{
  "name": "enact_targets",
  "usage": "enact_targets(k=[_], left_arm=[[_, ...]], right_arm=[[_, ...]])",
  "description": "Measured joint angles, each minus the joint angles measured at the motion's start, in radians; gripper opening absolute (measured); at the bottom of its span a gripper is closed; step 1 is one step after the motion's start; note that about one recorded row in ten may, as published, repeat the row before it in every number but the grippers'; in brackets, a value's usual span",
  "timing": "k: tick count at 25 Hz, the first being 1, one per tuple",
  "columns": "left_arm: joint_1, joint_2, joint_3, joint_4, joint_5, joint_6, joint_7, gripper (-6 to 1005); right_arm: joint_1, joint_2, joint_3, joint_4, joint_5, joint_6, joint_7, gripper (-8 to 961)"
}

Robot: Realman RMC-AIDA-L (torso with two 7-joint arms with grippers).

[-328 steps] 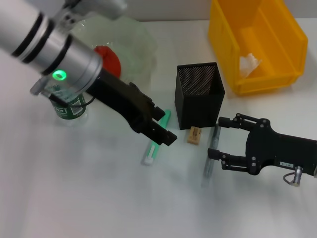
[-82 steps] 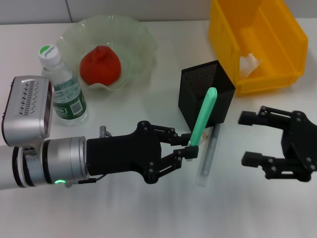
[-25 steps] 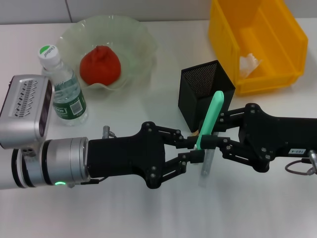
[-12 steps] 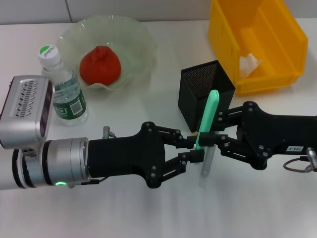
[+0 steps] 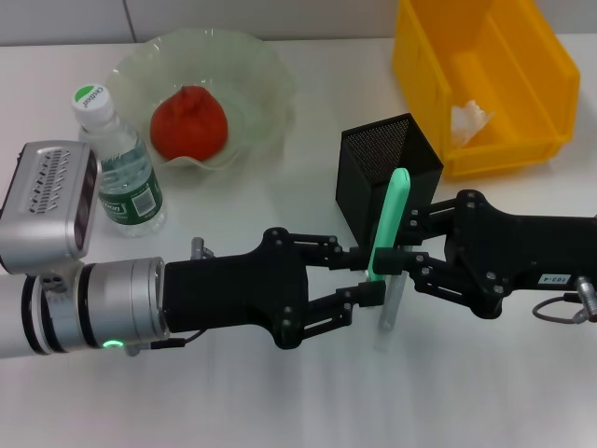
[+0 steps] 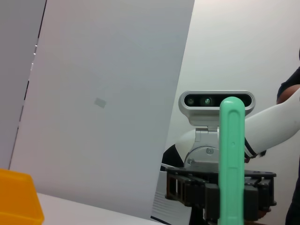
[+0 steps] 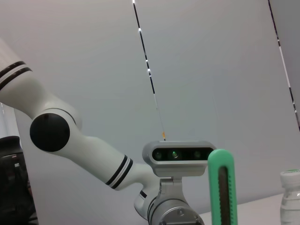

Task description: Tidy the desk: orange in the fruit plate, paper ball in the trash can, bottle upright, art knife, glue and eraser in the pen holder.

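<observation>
- I see the desk (image 5: 280,401), white, carrying everything below.
- The trash can (image 5: 522,93) sits beyond my right end effector, well apart from it, with the paper ball (image 5: 469,119) lying inside.
- The fruit plate (image 5: 252,84) sits beyond my left end effector and holds the orange (image 5: 189,122).
- The pen holder (image 5: 368,182) stands just beyond both end effectors, upright on the desk.
- The bottle (image 5: 117,163) stands upright next to the fruit plate, beside my left arm's wrist.
- My left end effector (image 5: 366,276) is closed most of the way, clamping the lower end of the art knife (image 5: 387,224).
- My right end effector (image 5: 403,250) faces the left one; its fingers flank the same art knife from the other side. They press on it.
- The art knife stands near upright between the two end effectors, its green tip in front of the pen holder's near wall.
- The glue (image 5: 388,313) lies on the desk just below the meeting end effectors.
</observation>
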Motion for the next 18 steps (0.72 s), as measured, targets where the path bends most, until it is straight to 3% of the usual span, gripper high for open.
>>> enact_targets(k=[4, 9, 13, 18], left_arm=[[0.003, 0.0, -0.003, 0.001, -0.004, -0.001, -0.007, 231], [0.007, 0.0, -0.003, 0.001, -0.006, -0.002, -0.003, 459], [0.007, 0.0, -0.003, 0.002, -0.006, -0.001, -0.003, 700], [0.014, 0.005, -0.002, 0.008, -0.006, -0.001, -0.008, 802]], right_arm=[[0.001, 0.001, 0.0, 0.0, 0.0, 0.0, 0.0, 189], [0.001, 0.001, 0.0, 0.0, 0.0, 0.0, 0.0, 189], [-0.001, 0.001, 0.004, -0.003, 0.0, 0.0, 0.0, 190], [-0.021, -0.021, 0.018, -0.027, 0.007, -0.034, -0.021, 190]])
